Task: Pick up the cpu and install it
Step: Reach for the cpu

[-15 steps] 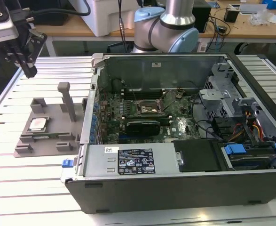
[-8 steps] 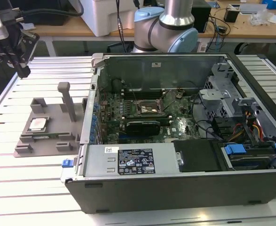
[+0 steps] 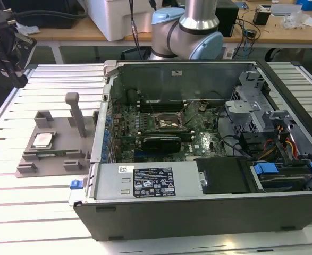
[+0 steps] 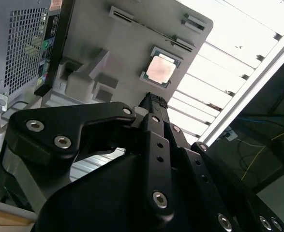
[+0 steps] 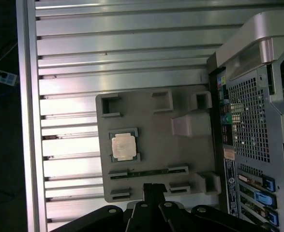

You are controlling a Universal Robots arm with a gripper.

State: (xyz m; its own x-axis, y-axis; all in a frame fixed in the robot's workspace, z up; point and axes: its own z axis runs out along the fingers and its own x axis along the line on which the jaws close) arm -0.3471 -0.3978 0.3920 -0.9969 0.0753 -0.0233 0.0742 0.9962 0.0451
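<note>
One cpu [image 5: 123,147] lies face-up in a recessed grey fixture [image 5: 156,125], presented for pickup just ahead of the pincer [image 5: 153,187], jaws together and empty.

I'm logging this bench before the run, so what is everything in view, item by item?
small flat square silver-topped cpu: one, silver-grey, in a recess of the holder plate
grey plastic holder plate: one, grey, on the table just outside the case
long green memory stick: one, green, in a holder plate slot beside the cpu
open metal computer case: one, dark grey, lying on its side on the table
dark square motherboard socket: one, dark with a metal frame, inside the case
slatted aluminium table: one, silver, under everything
silver and blue robot arm: one, behind the case
black end effector: one, black, fingers together, apart from the cpu, holding nothing
</note>
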